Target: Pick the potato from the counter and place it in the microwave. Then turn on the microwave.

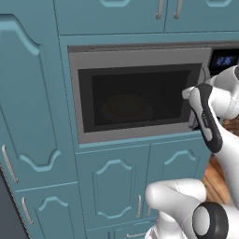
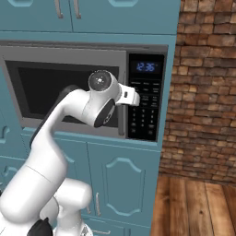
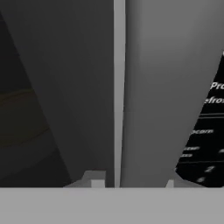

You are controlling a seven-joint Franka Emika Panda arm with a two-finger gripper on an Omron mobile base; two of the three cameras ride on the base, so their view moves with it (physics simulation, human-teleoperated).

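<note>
I am looking at the microwave [image 1: 135, 95] built into the teal cabinetry, its grey steel frame sitting flush under the upper cabinets [image 2: 92, 14] and above the lower cabinet doors [image 1: 114, 186]; its door is sitting shut against the frame. Through the dark glass in the left base view I am making out a faint round turntable plate [image 1: 127, 106] inside, and I cannot tell whether the potato is lying on it, since the glass is too dark to show any small lump. The arm is reaching up and forward with the hand turned toward the right edge of the door, and the gripper [image 3: 131, 183] is sitting right at the curved vertical handle [image 3: 119, 87], which is running up the middle of the hand view as a pale bar between the two fingertips [image 3: 95, 179]. The fingers are still spread open, not yet closed around that handle, one tip showing on each side of it. In the right base view the white wrist [image 2: 103, 99] is covering the seam between the door and the black keypad [image 2: 145, 110], just beside the button rows, while the blue digital display [image 2: 146, 67] is glowing above them. In the hand view the keypad [image 3: 205, 131] is showing at the right with blurred white lettering I cannot read fully. A brick wall [image 2: 207, 87] and a wooden floor [image 2: 198, 207] are lying to the right of the cabinets
</note>
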